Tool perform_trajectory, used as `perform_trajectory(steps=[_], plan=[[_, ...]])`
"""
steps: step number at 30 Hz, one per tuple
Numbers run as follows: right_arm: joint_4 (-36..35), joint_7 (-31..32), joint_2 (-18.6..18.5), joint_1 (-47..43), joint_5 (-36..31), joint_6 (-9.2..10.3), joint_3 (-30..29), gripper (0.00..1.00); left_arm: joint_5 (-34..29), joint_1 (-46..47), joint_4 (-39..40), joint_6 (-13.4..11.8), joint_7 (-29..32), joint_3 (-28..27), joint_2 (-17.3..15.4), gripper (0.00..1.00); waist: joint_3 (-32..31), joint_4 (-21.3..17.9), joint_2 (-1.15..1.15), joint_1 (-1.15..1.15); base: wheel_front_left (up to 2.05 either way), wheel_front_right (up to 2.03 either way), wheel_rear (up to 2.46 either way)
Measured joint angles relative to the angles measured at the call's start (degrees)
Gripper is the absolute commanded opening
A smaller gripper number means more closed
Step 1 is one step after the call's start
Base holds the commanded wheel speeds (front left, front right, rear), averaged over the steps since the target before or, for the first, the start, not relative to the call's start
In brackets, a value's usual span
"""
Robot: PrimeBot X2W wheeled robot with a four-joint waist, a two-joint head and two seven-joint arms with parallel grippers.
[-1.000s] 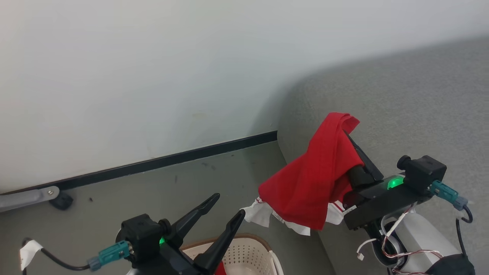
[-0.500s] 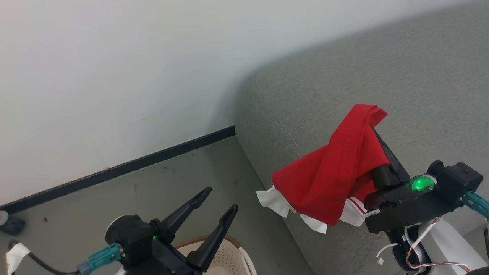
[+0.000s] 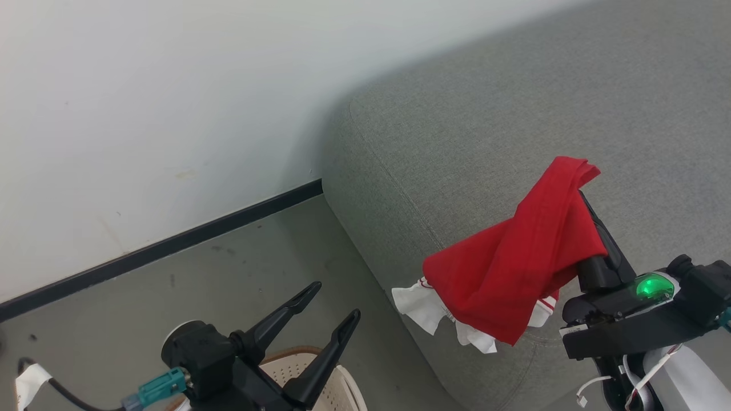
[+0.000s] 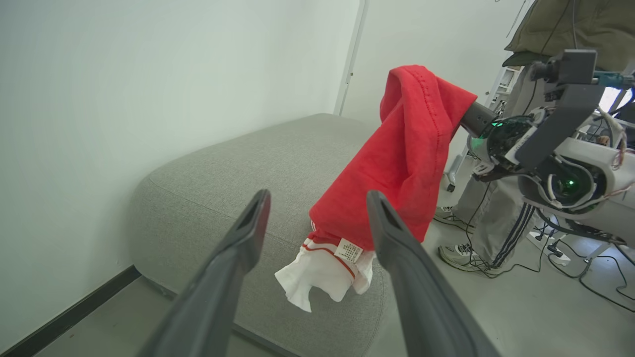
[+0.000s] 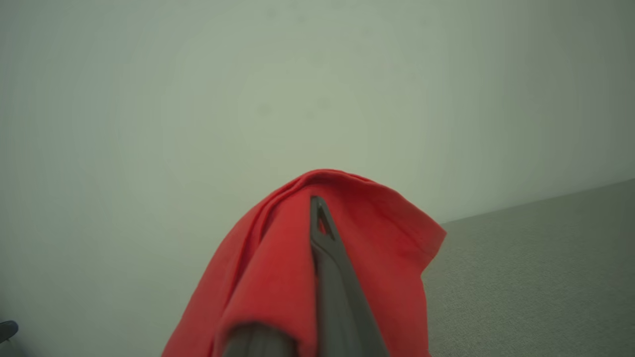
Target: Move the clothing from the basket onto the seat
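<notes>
A bright-red piece of clothing (image 3: 514, 268) with white trim hangs draped over my right gripper (image 3: 588, 211), which is shut on it above the near corner of the grey seat (image 3: 485, 131). In the right wrist view the red cloth (image 5: 278, 277) wraps the closed fingers (image 5: 322, 238). The left wrist view shows the garment (image 4: 397, 163) dangling just above the seat (image 4: 248, 163), its white label low. My left gripper (image 3: 334, 301) stands open with nothing in it above the cream basket (image 3: 341, 381), only the basket's rim showing.
A pale wall with a black baseboard (image 3: 171, 245) runs behind the grey floor (image 3: 257, 268) left of the seat. In the left wrist view a person's legs and shoes (image 4: 491, 223) stand beyond the seat, with cables (image 4: 570, 267) on the floor.
The head camera has swung right, so the seat takes up more of the view and the basket sits further left. My right gripper has carried the red garment further over the seat.
</notes>
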State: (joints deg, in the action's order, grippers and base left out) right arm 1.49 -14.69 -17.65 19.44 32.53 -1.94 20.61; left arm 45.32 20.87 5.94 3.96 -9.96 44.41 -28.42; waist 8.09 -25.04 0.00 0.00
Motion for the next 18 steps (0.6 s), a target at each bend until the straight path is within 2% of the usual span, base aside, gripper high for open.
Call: perform_trajectory(steps=[11, 18], plan=[[-2.4, 0.0, -0.6, -0.9, -0.5, 0.48, -2.7, 0.00, -0.1, 0.4, -0.3, 0.1, -0.3, 0.3, 0.7, 1.00, 0.7, 1.5, 0.00, 0.00, 0.00, 0.00, 0.00], [0.5, 0.0, -0.8, 2.7, 1.2, -0.77, -4.5, 0.00, -0.1, 0.4, 0.3, 0.2, -0.5, 0.2, -0.2, 1.00, 2.2, 2.7, 0.00, 0.00, 0.00, 0.00, 0.00]])
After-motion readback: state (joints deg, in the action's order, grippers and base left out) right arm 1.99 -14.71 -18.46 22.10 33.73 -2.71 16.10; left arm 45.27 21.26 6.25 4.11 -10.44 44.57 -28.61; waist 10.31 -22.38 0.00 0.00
